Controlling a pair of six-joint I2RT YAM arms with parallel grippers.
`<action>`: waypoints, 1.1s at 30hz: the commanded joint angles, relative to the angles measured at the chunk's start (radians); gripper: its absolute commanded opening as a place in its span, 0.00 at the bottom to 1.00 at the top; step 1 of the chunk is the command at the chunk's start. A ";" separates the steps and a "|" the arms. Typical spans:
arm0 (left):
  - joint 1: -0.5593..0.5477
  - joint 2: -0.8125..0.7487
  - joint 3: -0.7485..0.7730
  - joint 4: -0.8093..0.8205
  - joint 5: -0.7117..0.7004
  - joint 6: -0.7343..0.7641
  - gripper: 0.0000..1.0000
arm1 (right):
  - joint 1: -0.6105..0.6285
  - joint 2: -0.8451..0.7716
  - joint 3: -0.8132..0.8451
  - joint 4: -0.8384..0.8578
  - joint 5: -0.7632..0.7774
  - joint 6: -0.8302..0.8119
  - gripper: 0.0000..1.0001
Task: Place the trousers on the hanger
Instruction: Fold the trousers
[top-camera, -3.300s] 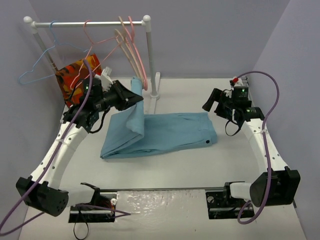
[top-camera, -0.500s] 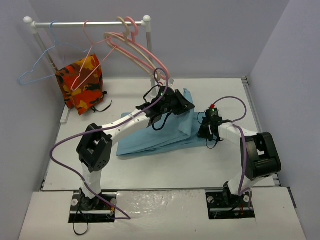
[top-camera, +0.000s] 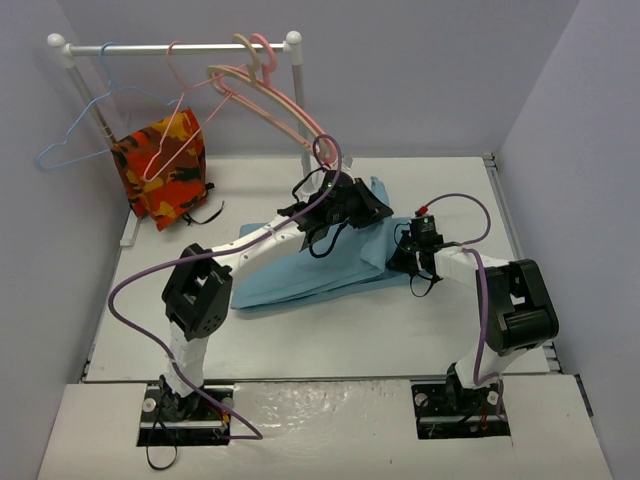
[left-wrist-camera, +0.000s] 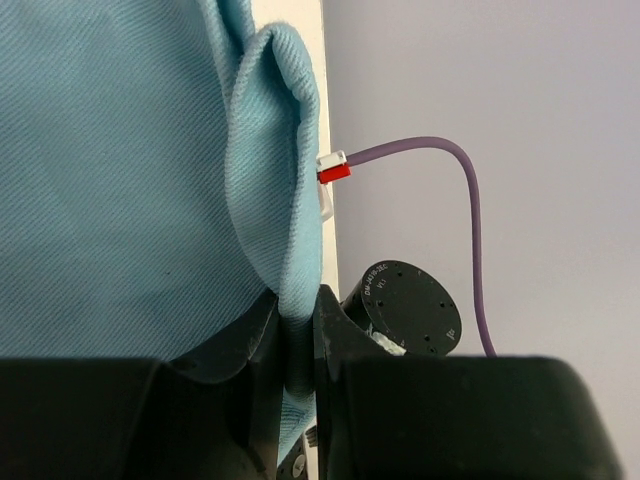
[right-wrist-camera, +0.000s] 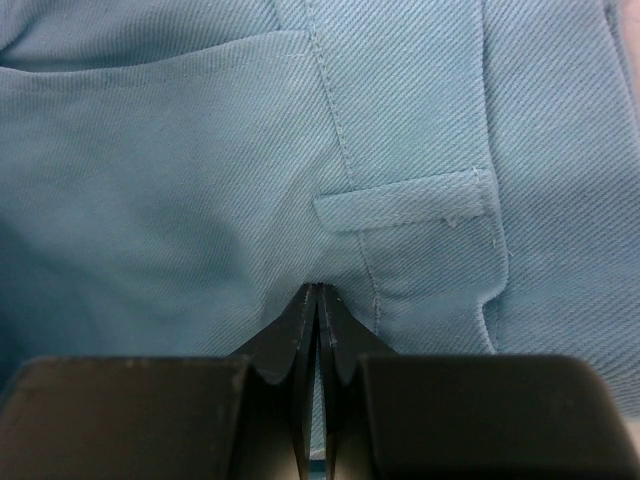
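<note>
Blue-teal trousers (top-camera: 290, 280) lie mid-table, so the left gripper (left-wrist-camera: 296, 325), nipped tight on a raised fold, and the right gripper (right-wrist-camera: 318, 300), fully closed at the waistband, should open and let go of the trousers.

One rail (top-camera: 180, 46) carries four hangers: two thin wire ones, a blue hanger (top-camera: 70, 125) and a salmon hanger (top-camera: 183, 95), and two thick ones, a beige hanger (top-camera: 250, 85) and a pink hanger (top-camera: 295, 105). There is one pair of trousers (top-camera: 290, 275) and one patterned cloth (top-camera: 160, 165). Two arms show, the left arm (top-camera: 250, 245) and the right arm (top-camera: 470, 265), with two purple cables, the left cable (top-camera: 130, 290) and the right cable (top-camera: 487, 300).
</note>
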 joint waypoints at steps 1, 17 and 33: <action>-0.016 -0.009 0.098 0.098 0.013 -0.005 0.00 | 0.020 0.064 -0.065 -0.150 -0.022 0.001 0.00; -0.017 0.153 0.153 0.140 -0.052 0.031 0.00 | 0.043 0.027 -0.045 -0.166 0.002 -0.006 0.02; -0.011 -0.021 0.077 0.019 -0.066 0.241 0.72 | 0.041 -0.035 0.012 -0.272 0.098 -0.050 0.22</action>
